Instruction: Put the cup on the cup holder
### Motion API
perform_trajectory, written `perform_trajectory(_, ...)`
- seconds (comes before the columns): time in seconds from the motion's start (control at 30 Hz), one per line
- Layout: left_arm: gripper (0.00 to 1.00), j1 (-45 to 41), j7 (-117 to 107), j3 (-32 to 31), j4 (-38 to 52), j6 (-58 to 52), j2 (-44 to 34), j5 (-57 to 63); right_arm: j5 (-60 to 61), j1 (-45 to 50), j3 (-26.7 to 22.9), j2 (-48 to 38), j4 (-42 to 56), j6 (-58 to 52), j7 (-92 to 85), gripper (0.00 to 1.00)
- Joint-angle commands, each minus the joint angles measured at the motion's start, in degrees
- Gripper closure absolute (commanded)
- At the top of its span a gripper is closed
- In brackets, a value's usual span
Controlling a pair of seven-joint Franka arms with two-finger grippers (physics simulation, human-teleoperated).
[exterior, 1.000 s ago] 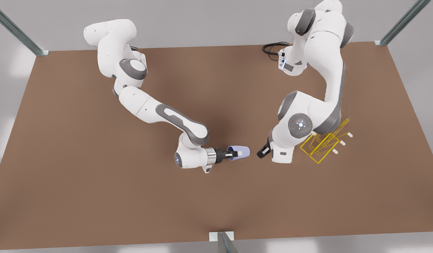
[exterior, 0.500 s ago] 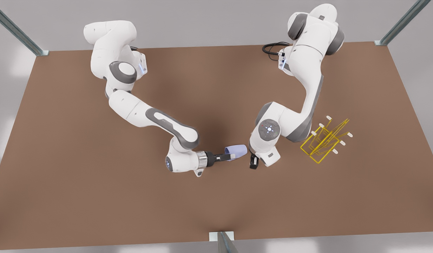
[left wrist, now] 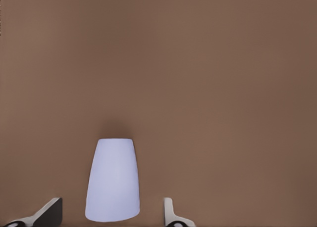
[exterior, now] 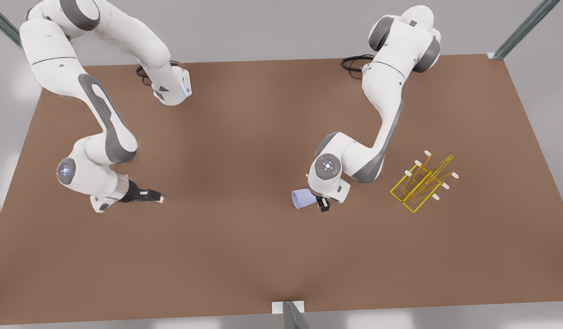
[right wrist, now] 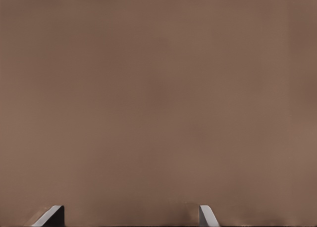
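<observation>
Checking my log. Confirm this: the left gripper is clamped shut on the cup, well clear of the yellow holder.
Not clamped: the left wrist view shows the left gripper open, gaps between its fingers and the cup. Both are well clear of the cup holder.

Cup (exterior: 301,199) now at left gripper (exterior: 323,204); right gripper (exterior: 154,198) withdrawn.

bare table (exterior: 244,256) surrounds the cup holder (exterior: 420,185).

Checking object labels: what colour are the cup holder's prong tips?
White caps on the yellow cup holder, best in the front view.
</observation>
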Motion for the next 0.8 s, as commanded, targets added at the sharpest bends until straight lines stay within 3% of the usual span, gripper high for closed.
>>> perform_trajectory(0.0, 0.00, -0.04, -26.18, 0.04, -0.19, 2.71, 0.41, 0.20, -2.47, -0.87, -3.87, -10.47, 0.15, -11.68, -15.87, 0.00)
perform_trajectory(0.07, 0.00, -0.04, -26.00, -0.05, -0.19, 3.33, 1.73, 1.87, -6.60, -1.40, -3.43, -11.09, 16.76, -28.37, -15.69, 0.00)
perform_trajectory(0.1, 0.00, -0.13, -26.00, 0.04, -0.72, 4.56, 1.99, 2.39, -6.60, 0.44, -3.96, -11.18, 20.19, -32.33, -16.48, 0.00)
perform_trajectory(0.13, 0.00, -0.92, -25.91, -0.05, -2.21, 5.79, 1.99, 4.33, -5.81, 26.25, -27.65, -12.85, 24.15, -36.73, -16.31, 0.00)
perform_trajectory(0.23, 0.00, -1.10, -24.86, -0.05, -3.18, 5.79, 1.99, 4.77, -0.10, 43.69, -39.82, -14.43, 25.91, -37.26, -13.06, 0.00)
perform_trajectory(0.37, 0.00, -1.54, -23.63, -0.05, -3.27, 6.41, 2.52, 6.26, 6.15, 45.18, -39.82, -11.36, 29.95, -37.26, -9.89, 0.00)
perform_trajectory(0.77, 0.00, -3.47, -18.53, -0.49, -4.06, 9.92, 4.98, 8.37, 2.98, 45.45, -39.11, -8.54, 32.24, -37.70, -6.20, 0.00)
